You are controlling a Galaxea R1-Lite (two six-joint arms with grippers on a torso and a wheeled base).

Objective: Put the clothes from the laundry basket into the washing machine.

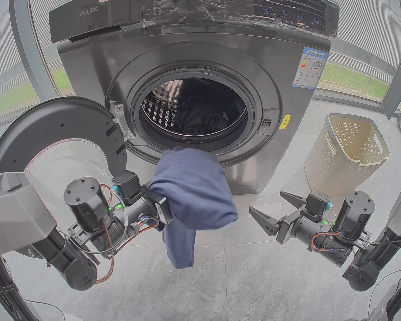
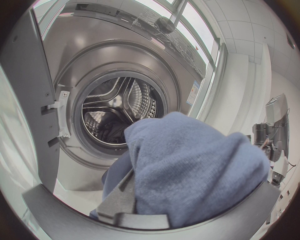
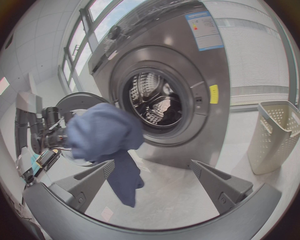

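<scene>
Jaws of left gripper [image 1: 165, 211] clenched on blue garment [image 1: 196, 188], bunched over them with a tail hanging down, just before and below the drum [image 1: 167, 113] mouth of the washing machine [image 1: 267, 75]. Forward and up through that mouth, likely the coming move. Right gripper [image 1: 266, 201] jaws spread and empty, farther off, near the laundry basket [image 1: 326, 159].

Soft blue cloth [image 1: 196, 188], fuzzy and matt. Grey metal washing machine [image 1: 267, 58], smooth with a dull shine. Very shiny steel drum [image 1: 161, 113], dotted with holes. Crinkly clear film [image 1: 217, 12] over the glossy black top panel [image 1: 104, 21]. Cream plastic laundry basket [image 1: 346, 154] at 3 o'clock of the machine, matt, full of little holes. Smooth grey stone-look floor [image 1: 250, 284], a bit shiny. Matt dark plastic on the right gripper [image 1: 265, 201].
</scene>
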